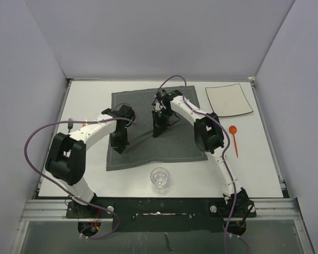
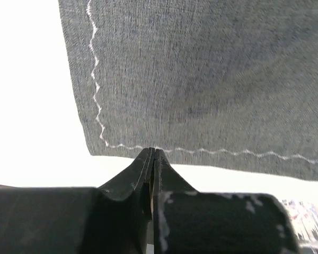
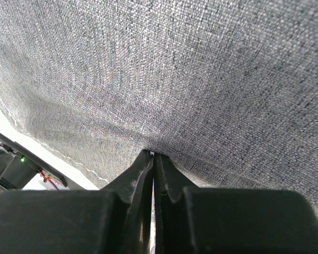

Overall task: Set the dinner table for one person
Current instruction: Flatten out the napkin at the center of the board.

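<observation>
The dinner table [image 1: 90, 100] is the big white top, and everything lies on it. Nearest to the arms stands a clear glass [image 1: 159, 178]. It is upright on the bare white, just in front of the near edge of the mat. The dark grey mat [image 1: 143, 103] lies in the middle of the table, a little crooked, with a small ripple along its near edge.

Both arms reach over the mat. The left pincer [image 2: 151, 154] is squeezed tight, with no gap between its tips. The tips sit right at the stitched edge of the mat, not far from one corner. It carries nothing that I can see. I cannot tell if it touches the cloth.

A bit farther in, the right pincer [image 3: 151, 155] is squeezed tight too. Its tips push into the cloth, which puckers a little there. I cannot tell if a pinch of cloth is caught between them.

Farther right, an orange spoon [image 1: 235, 138] lies on the bare table, apart from the mat. In the far right corner sits a square white plate [image 1: 229, 99], off the mat.

I think the job is only at its start. The mat is down, or nearly. The plate is not yet on the mat, the spoon is not beside it, and the glass may need a better spot.
</observation>
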